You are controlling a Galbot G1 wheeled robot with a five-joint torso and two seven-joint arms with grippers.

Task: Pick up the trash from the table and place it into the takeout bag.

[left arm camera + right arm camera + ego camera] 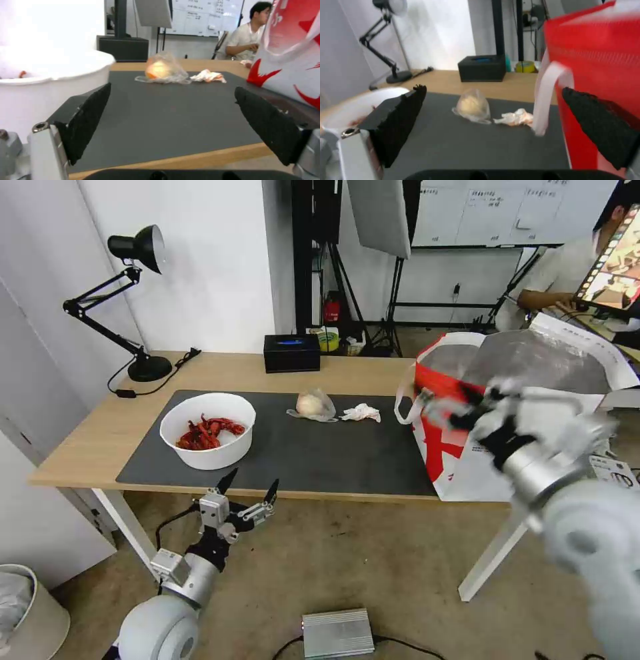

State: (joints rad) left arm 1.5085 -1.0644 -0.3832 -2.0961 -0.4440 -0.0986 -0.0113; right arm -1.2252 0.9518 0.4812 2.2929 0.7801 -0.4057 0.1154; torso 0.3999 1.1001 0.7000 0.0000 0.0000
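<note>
On the dark mat (320,453) of the table (100,437) sit a white bowl of red shells (208,431), a clear bag with a beige lump (312,405) and a crumpled white tissue (361,413). The takeout bag (533,380) stands open at the table's right end, foil lining showing. My right gripper (453,407) hovers open and empty beside the bag's near-left rim, blurred by motion; its wrist view shows the clear bag (471,106), tissue (516,117) and a white handle (546,97). My left gripper (250,490) hangs open in front of the table's front edge, a little above table height, by the bowl (43,85).
A black box (291,353) and a black desk lamp (133,307) stand along the table's far edge. A grey metal unit (337,633) lies on the floor in front. A bin (27,613) stands at the lower left.
</note>
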